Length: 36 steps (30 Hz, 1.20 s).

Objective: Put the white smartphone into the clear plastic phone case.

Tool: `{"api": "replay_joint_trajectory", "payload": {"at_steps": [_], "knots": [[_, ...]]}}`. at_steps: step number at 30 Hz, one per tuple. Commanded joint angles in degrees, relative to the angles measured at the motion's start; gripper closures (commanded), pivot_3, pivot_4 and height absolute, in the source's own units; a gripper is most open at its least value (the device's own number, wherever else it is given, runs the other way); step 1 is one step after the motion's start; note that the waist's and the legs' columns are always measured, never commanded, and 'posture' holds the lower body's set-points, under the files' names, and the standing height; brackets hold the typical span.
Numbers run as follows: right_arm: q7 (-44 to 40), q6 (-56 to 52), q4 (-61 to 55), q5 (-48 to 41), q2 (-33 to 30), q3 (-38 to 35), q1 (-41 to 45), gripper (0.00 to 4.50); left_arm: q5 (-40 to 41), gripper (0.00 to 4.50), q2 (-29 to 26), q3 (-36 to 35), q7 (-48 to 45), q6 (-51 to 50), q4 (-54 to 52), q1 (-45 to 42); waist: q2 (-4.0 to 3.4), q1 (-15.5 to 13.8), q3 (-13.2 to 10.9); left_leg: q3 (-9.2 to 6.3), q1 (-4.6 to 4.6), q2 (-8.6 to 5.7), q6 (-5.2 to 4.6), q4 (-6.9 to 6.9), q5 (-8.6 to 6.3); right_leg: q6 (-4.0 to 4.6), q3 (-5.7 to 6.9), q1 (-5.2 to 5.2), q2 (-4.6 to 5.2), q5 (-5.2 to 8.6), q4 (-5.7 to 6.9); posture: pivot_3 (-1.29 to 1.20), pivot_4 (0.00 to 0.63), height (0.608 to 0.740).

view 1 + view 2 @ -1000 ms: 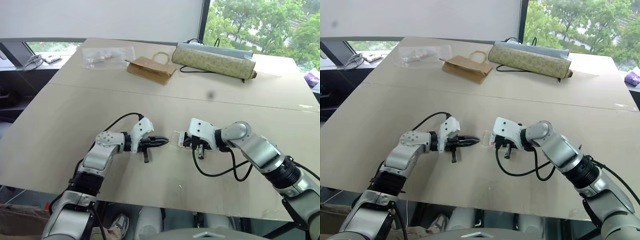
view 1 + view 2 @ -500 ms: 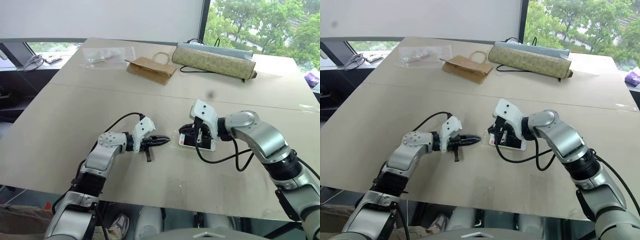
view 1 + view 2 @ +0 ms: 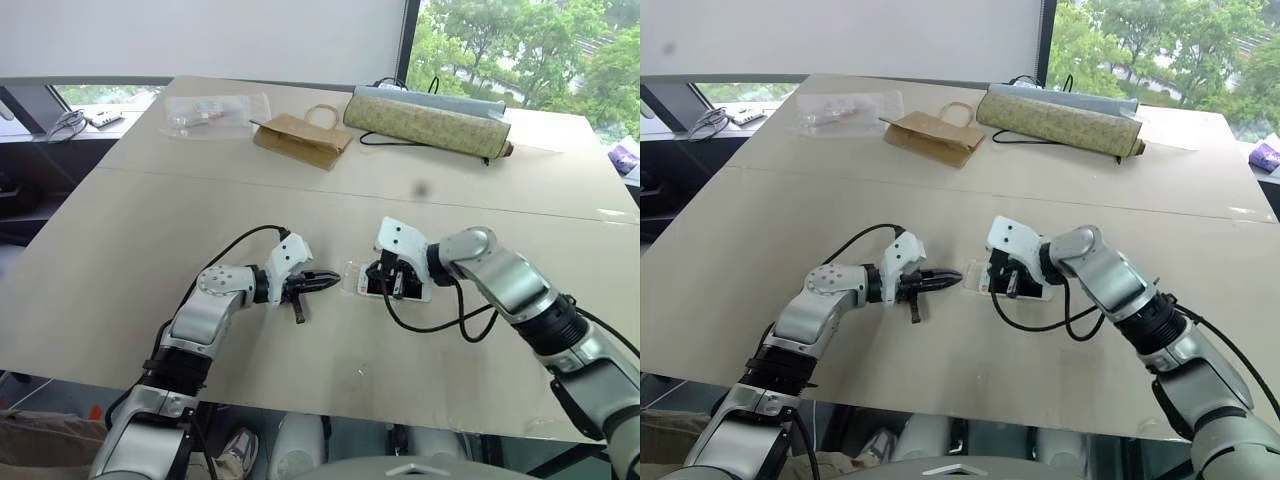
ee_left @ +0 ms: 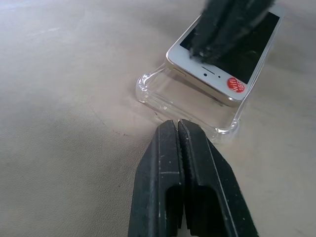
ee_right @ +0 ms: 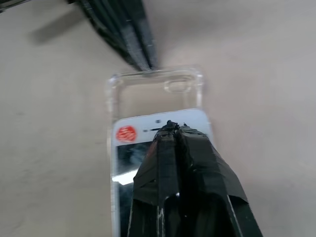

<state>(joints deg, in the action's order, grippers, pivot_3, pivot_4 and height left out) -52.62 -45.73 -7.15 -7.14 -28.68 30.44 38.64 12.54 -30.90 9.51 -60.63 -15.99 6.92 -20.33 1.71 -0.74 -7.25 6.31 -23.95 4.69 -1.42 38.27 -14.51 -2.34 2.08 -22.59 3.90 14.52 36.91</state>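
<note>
Seating the white smartphone (image 4: 224, 54) into the clear plastic phone case (image 4: 190, 101) is the step in hand, at the lower centre of the head view on the table (image 3: 150, 260). The phone lies partly inside the case, its top end short of the case's empty end. The right gripper (image 5: 173, 127), fingers clenched together, hovers just above the phone's top end. The left gripper (image 4: 177, 129), also clenched with nothing between its fingers, braces just beside the case's end wall. Next, the phone likely needs sliding and pressing flat until the rim captures it.
</note>
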Motion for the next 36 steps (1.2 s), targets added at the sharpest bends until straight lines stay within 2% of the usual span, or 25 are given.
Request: {"api": "replay_joint_trajectory", "payload": {"at_steps": [1, 17, 22, 29, 32, 36], "knots": [[-0.2, -0.7, 1.0, 1.7, -0.4, 2.8, -2.4, 4.5, -0.2, 4.41, 0.1, 0.2, 0.9, -1.0, -1.8, 0.5, 0.01, 0.0, 0.0, 0.0, 0.0, 0.0, -0.01, 0.0, 0.0, 0.0, 0.0, 0.0, 0.0, 0.0, 0.0, 0.0, 0.15, 0.74], [1.6, 2.4, 8.2, 8.0, 1.0, 7.4, -4.4, 4.5, -0.2, 4.41, 0.8, 0.7, 2.3, -3.3, -3.1, 0.1, 0.12, 0.1, 0.7, -0.02, 0.24, 0.01, -0.06, 0.0, -0.03, 0.02, 0.0, 0.12, 0.01, 0.01, 0.01, 0.0, 0.15, 0.74], [1.1, 1.7, 5.2, 6.3, 1.4, 4.6, -5.1, 4.5, -0.2, 4.41, 1.1, 0.6, 2.6, -3.7, -3.2, 0.0, 0.14, 0.1, 0.8, -0.03, 0.24, 0.0, -0.07, 0.02, -0.03, 0.15, 0.0, 0.14, 0.03, 0.08, 0.0, 0.0, 0.15, 0.74], [2.4, -0.4, -2.5, 0.0, 4.2, -5.8, -5.3, 4.5, -0.4, 4.41, 1.5, 0.6, 2.9, -3.8, -2.9, -0.2, -0.01, 0.0, 0.7, -0.04, 0.16, 0.0, -0.07, -0.04, -0.04, 0.04, 0.02, 0.08, 0.03, 0.02, -0.03, 0.0, 0.15, 0.74], [2.9, -4.0, -5.6, -2.5, 4.5, -9.1, -3.4, 4.5, -0.3, 4.41, 1.6, 0.6, 3.1, -3.7, -2.8, -0.4, -0.18, 0.0, 0.6, -0.04, 0.06, -0.02, -0.07, -0.04, -0.04, 0.03, 0.02, 0.03, 0.04, 0.02, -0.06, 0.0, 0.15, 0.74], [6.7, -4.2, -2.9, -0.8, 4.9, -10.6, 0.9, 4.5, -0.3, 4.41, 1.8, 0.6, 3.3, -3.7, -3.0, -0.2, -0.25, 0.1, 0.5, -0.01, 0.01, -0.03, -0.07, -0.08, -0.04, 0.02, 0.01, -0.01, 0.04, 0.01, -0.07, 0.0, 0.15, 0.74]]}}
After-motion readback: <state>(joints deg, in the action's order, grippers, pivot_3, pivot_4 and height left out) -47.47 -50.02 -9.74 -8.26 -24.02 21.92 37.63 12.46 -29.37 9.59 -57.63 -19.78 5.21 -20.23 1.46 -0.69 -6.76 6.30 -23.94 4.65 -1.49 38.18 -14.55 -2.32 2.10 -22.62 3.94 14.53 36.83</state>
